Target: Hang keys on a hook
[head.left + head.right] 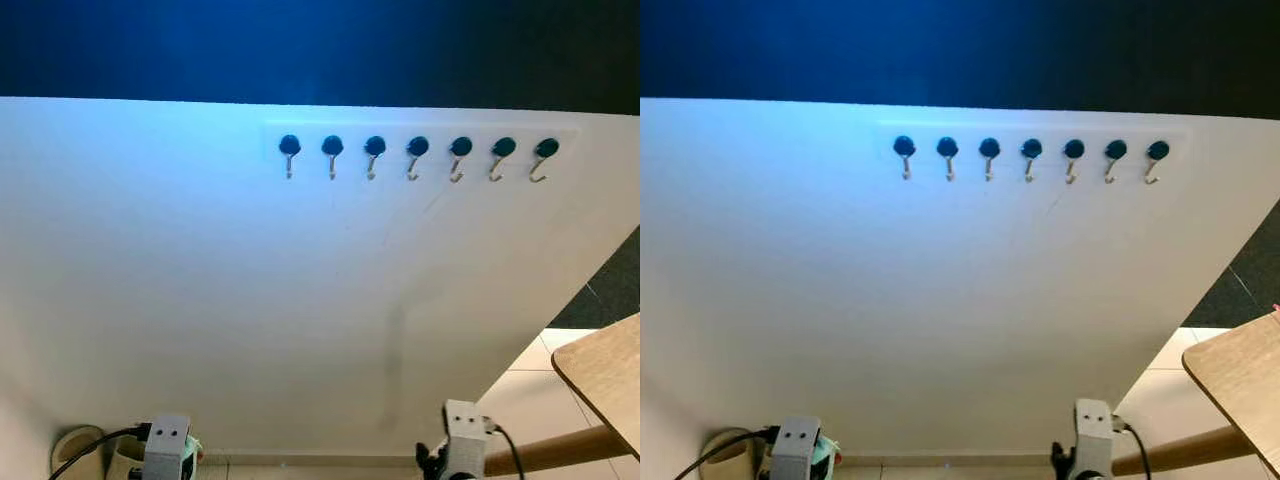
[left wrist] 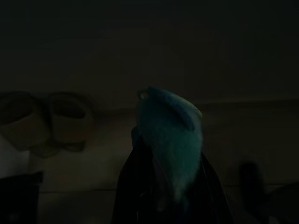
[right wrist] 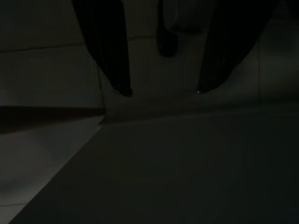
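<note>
A row of several small metal hooks (image 1: 417, 148) with dark round bases runs along a strip high on the white wall (image 1: 250, 300), right of centre. Both arms hang low; the wrists show at the bottom of the eye views. In the dark left wrist view, my left gripper (image 2: 170, 156) is shut on a teal fluffy key fob (image 2: 170, 126) that sticks out between the black fingers (image 2: 131, 182); no keys can be made out. My right gripper (image 3: 163, 91) is open with nothing between its fingers, pointing down at the floor.
A light wooden table (image 1: 605, 370) with a round wooden leg (image 1: 550, 450) juts in at the lower right. Beige round containers (image 1: 75, 450) stand on the floor by the wall at the lower left. Pale tiled floor (image 1: 525, 385) shows beside the table.
</note>
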Motion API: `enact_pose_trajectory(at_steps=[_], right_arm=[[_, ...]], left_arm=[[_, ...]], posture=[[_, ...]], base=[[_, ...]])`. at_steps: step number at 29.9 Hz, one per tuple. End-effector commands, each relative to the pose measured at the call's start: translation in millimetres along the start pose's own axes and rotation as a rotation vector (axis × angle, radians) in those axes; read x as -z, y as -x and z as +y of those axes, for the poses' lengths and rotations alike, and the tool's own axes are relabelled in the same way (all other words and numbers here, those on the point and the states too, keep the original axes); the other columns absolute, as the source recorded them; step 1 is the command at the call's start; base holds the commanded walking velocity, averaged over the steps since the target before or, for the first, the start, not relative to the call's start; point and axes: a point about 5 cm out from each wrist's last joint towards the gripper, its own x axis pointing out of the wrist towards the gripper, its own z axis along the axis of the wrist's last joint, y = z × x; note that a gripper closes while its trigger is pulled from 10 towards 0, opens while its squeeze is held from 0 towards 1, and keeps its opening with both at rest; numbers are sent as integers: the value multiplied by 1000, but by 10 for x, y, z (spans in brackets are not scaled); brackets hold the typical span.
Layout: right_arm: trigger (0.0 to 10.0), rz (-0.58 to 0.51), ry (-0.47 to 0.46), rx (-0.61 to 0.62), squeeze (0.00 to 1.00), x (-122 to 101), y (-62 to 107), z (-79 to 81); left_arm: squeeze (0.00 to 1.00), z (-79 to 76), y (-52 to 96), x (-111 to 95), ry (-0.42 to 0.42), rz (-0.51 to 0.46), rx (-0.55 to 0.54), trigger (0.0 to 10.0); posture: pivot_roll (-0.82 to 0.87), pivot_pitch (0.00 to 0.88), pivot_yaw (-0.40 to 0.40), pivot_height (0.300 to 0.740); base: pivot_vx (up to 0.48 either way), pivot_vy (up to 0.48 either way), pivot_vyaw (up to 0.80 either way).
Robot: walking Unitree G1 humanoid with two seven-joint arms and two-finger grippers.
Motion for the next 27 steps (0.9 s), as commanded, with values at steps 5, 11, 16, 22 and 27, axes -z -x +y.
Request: enact_pose_trajectory(at_steps=[5, 11, 16, 22, 27], right_arm=[[10000, 35, -11, -39, 0, 103, 32, 41], [10000, 33, -13, -80, 0, 119, 30, 144], [10000, 33, -17, -91, 0, 114, 24, 180], [10000, 44, -18, -100, 0, 111, 16, 198], [10000, 55, -15, -105, 0, 124, 17, 205]], left_arm=[[0, -18, 45, 80, 50, 6, -34, 10000], [0, 1, 48, 52, 57, -27, -54, 10000], [0, -13, 29, 13, 48, -38, -45, 10000], [0, -50, -12, -40, 9, -34, -38, 10000], [0, -53, -32, -84, 9, -49, -43, 10000]], posture=[[68, 56, -21, 740], [73, 60, -25, 740], [70, 61, -24, 740], [70, 64, -25, 740], [72, 66, -27, 740]], base=[[0, 0, 0], [-41, 0, 0], [-260, 0, 0], [-142, 0, 0], [0, 0, 0]])
